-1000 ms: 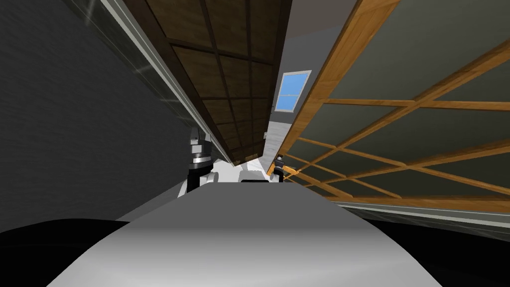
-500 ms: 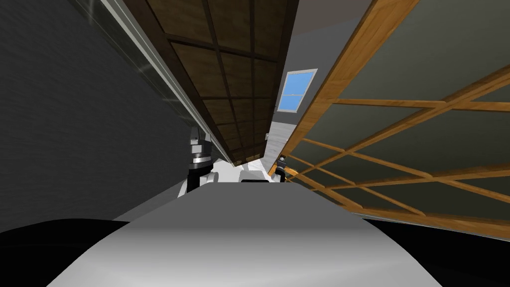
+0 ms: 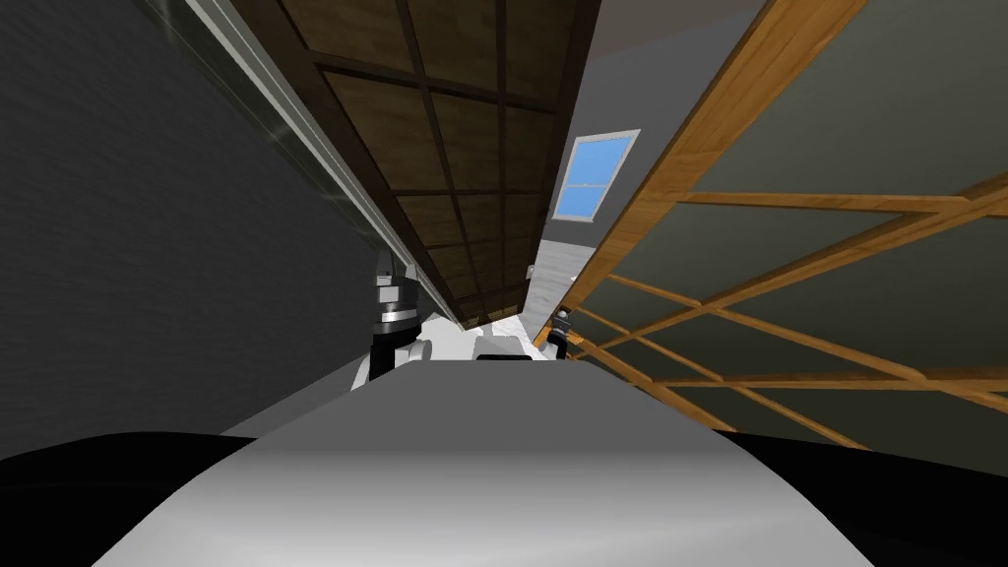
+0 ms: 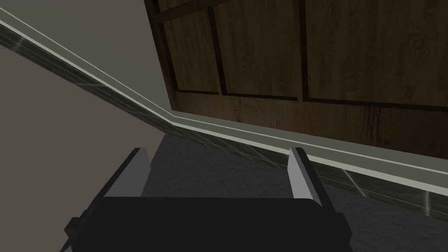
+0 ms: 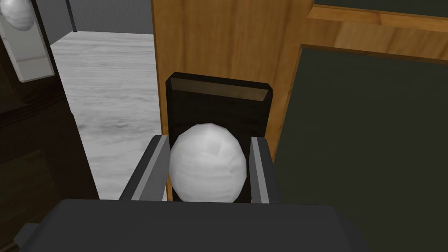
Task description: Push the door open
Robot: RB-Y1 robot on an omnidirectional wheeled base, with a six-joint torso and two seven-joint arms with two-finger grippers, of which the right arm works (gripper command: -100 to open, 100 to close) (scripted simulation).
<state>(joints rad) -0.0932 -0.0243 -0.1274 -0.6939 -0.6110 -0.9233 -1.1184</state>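
Note:
A light wooden door [image 3: 748, 128] with dark panes stands on the right, swung partly open. Its white round knob [image 5: 206, 168] sits on a black plate [image 5: 218, 100]. My right gripper [image 5: 208, 144] is shut on that knob, a finger pressed to each side; in the head view it is small at the door's edge [image 3: 562, 330]. A dark brown panelled door [image 3: 463, 148] stands on the left. My left gripper [image 4: 217, 155] is open and holds nothing, raised toward the top corner of that dark door's frame.
Between the two doors a gap shows pale floor [image 5: 113, 87] and a blue window [image 3: 594, 175] on a far grey wall. A dark grey wall [image 3: 148, 276] with a pale door frame runs along my left. The dark door carries its own white knob [image 5: 19, 13].
The light wooden door has swung further away to the right with my right gripper still on its knob. The gap between the doors has widened. My left arm has not moved.

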